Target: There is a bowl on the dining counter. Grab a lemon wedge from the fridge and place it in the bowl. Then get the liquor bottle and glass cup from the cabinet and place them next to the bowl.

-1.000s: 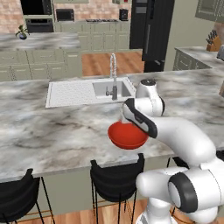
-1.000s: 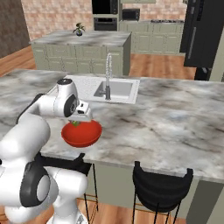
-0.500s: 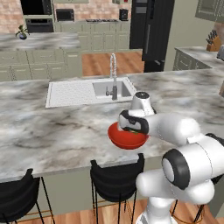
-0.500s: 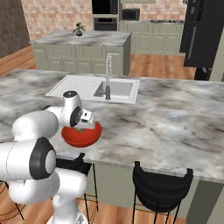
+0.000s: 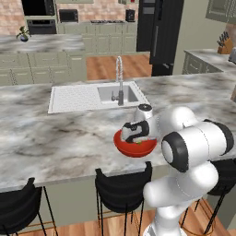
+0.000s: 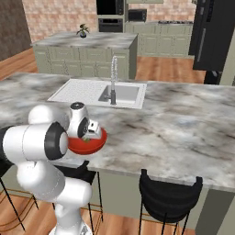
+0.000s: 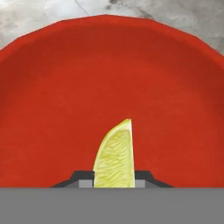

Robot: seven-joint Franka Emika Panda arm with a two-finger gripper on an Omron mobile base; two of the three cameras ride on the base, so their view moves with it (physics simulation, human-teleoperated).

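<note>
Gripping the lemon wedge (image 7: 114, 158), our gripper (image 7: 114, 178) has its fingers (image 7: 83, 176) nearly closed on it. We find it inside the red bowl (image 7: 52, 87) on the counter (image 5: 55, 138).

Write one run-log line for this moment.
gripper: shut on lemon wedge | over bowl | wedge: not released | bowl: on counter

Arm has folded in toward the base; gripper (image 7: 114, 178), formerly above the red bowl (image 5: 135, 146), has descended into it, carrying the lemon wedge (image 7: 115, 157) close over the bowl floor
</note>
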